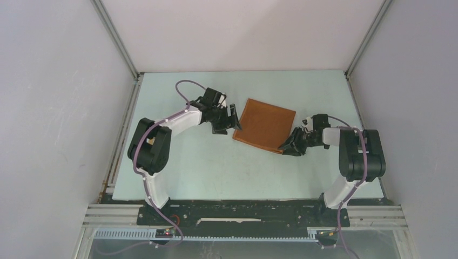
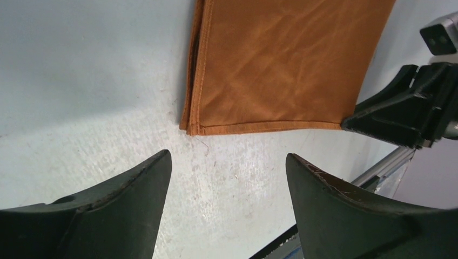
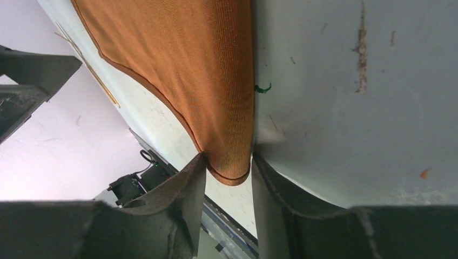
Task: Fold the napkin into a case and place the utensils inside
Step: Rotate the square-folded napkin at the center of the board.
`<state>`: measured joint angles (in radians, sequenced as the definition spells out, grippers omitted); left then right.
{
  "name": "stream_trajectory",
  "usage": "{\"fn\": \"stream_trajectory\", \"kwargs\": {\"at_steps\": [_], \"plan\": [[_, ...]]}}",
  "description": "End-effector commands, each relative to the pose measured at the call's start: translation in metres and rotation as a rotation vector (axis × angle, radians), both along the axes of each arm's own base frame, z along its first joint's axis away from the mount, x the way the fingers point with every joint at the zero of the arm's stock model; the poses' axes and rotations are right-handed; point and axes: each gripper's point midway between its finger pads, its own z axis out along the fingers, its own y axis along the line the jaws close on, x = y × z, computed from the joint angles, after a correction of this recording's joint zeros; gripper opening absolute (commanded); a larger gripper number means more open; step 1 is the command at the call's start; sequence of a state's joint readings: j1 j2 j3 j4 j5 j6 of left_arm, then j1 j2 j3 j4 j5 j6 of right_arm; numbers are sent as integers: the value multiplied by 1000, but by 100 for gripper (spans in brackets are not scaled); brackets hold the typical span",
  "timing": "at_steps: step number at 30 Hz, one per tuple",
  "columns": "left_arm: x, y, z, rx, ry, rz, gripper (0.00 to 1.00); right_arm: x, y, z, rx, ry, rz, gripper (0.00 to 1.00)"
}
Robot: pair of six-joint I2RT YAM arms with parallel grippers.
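The rust-orange napkin [image 1: 264, 125] lies on the table, doubled over, with two stacked layers showing along its edge in the left wrist view [image 2: 281, 65]. My left gripper [image 1: 235, 120] is open just off the napkin's left near corner, with only bare table between its fingers [image 2: 228, 155]. My right gripper [image 1: 285, 147] is at the napkin's right near corner. In its own view that corner [image 3: 183, 65] is raised off the table and fills the gap between the fingers [image 3: 227, 159]. The right gripper also shows in the left wrist view [image 2: 405, 113]. There are no utensils on the table.
The pale table [image 1: 216, 167] is enclosed by white walls at the back and both sides. An aluminium rail [image 1: 243, 216] carrying both arm bases runs along the near edge. Small stains [image 3: 361, 48] mark the table surface near the right gripper.
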<state>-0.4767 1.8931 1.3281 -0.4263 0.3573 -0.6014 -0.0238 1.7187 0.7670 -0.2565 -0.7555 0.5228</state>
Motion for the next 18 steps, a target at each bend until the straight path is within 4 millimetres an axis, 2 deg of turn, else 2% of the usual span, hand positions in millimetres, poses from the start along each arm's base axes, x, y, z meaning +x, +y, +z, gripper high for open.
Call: {"fn": "stream_trajectory", "kwargs": {"at_steps": [1, 11, 14, 18], "plan": [[0, -7, 42, -81, -95, -25, 83, 1, 2, -5, 13, 6, -12, 42], [-11, -4, 76, -127, -157, -37, 83, 4, 3, -5, 36, 3, -20, 14], [-14, -4, 81, -136, -164, -40, 83, 4, 3, -7, 35, 5, -18, 0], [-17, -4, 85, -149, -173, -44, 83, 4, -4, -8, -29, -12, -36, 0]]}}
